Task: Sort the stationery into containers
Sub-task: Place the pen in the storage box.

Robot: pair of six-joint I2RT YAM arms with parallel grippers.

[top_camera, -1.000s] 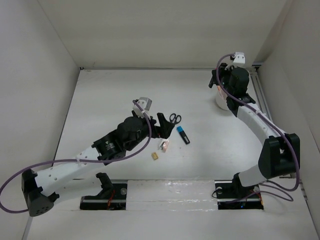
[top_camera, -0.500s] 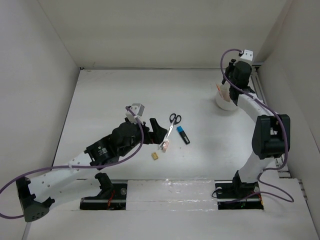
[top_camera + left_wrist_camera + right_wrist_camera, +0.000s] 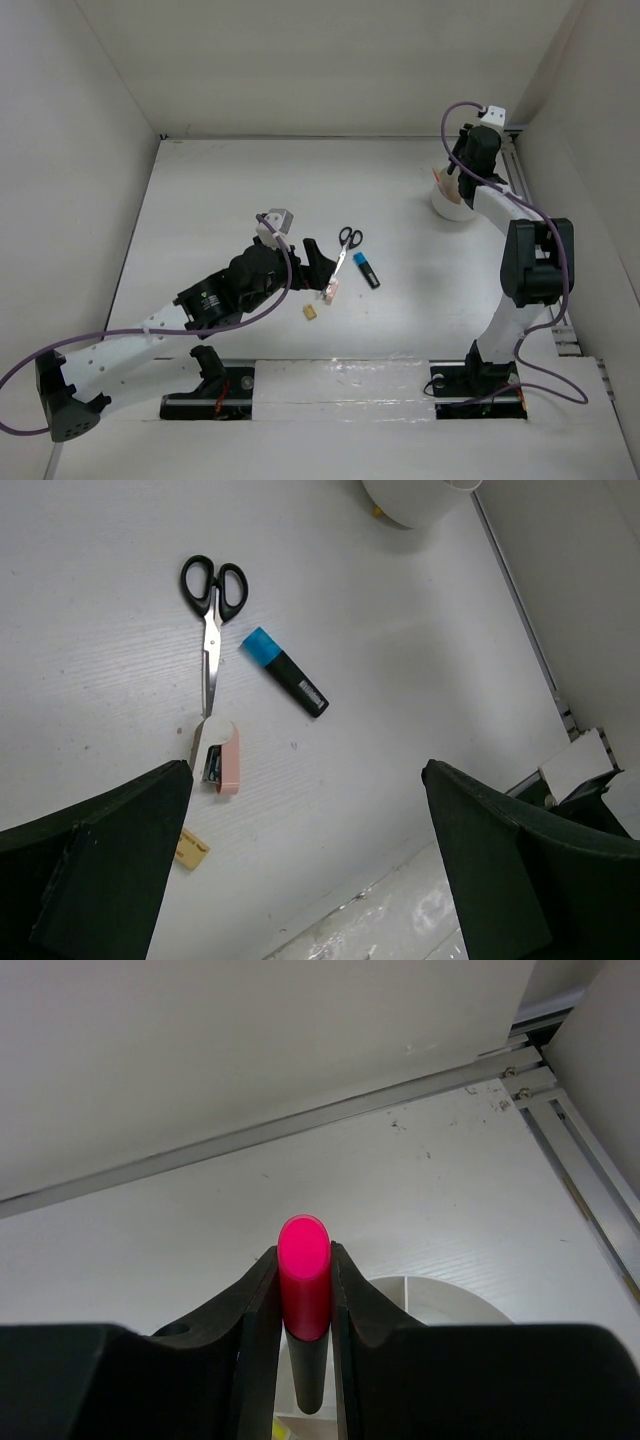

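Above the round white plastic tub (image 3: 447, 207), at the far right of the white table (image 3: 220, 200), the black marker with a pink cap (image 3: 304, 1280) stands upright in the right gripper (image 3: 303, 1250); its two fingers (image 3: 258, 1305) press on the marker's sides and pinch it, and the lower end points down toward the tub's rim, which shows just behind it; the marker is not yet released.

What the tub already holds I cannot tell; a bit of yellow shows under the fingers in the right wrist view, but it is too small to name. Neither a red pen nor a yellow stick lies on the table, so I judge the task is perhaps about half done.

Four things are left, close together near the middle of the table: the black-handled scissors (image 3: 212, 610), closed, with the blade tips touching the small pink and white stapler (image 3: 217, 758); the black marker with a blue cap (image 3: 285, 672), just beside the scissors but apart from them; and the tiny tan eraser (image 3: 190, 848), nearest to the arm bases.

The right arm (image 3: 520, 260) is stretched far forward and reaches over the tub with the gripper nearly level. The left arm (image 3: 150, 330) lies low and slants across the table toward this group; the left gripper (image 3: 310, 258) hangs beside it with the jaws spread wide and nothing between them, the stapler and the eraser the closest to it.
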